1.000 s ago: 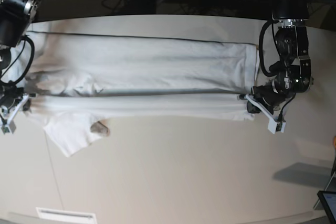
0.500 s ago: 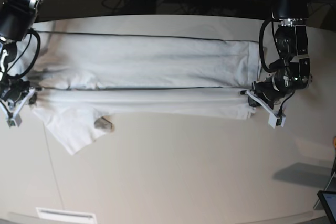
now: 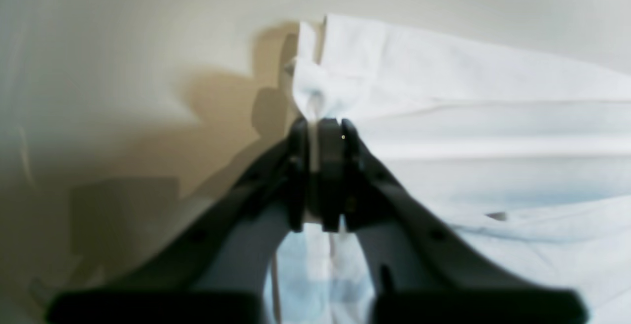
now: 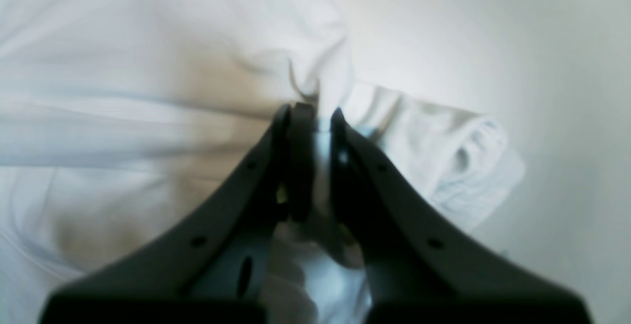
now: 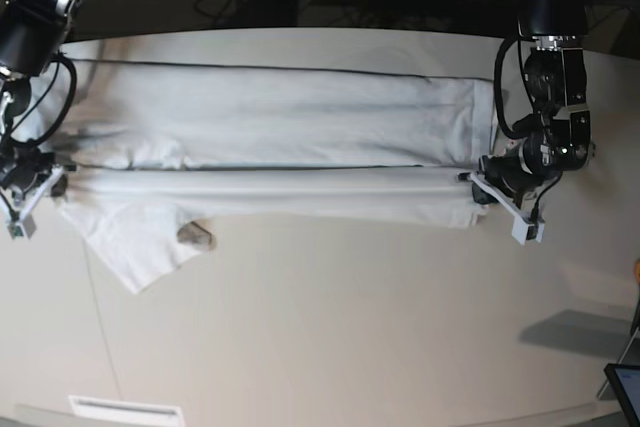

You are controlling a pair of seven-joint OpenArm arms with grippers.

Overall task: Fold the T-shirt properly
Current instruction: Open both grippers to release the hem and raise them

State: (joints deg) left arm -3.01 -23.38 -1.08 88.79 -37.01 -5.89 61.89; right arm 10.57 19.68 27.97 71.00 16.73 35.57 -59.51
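Off-white and bare along its near half, the desk [image 5: 330,337] carried the T-shirt [image 5: 280,142] stretched across its far half in the base view, lying long from side to side with one lengthwise fold already laid over along its near edge. A short sleeve [image 5: 135,247] stuck out from that fold toward the near side, at the end by the right arm. Dark cables and equipment filled the background beyond the desk's far edge.

The left gripper [image 3: 318,126] sat at the shirt's hem end; its wrist view showed the jaws nearly together, with a thin strip of white cloth between them, though whether they truly gripped it I could not tell. The right gripper [image 4: 310,117] stood at the sleeve end, its jaws drawn close and pinching a bunched ridge of the shirt's fabric, with a rolled edge of the cloth just beside it.
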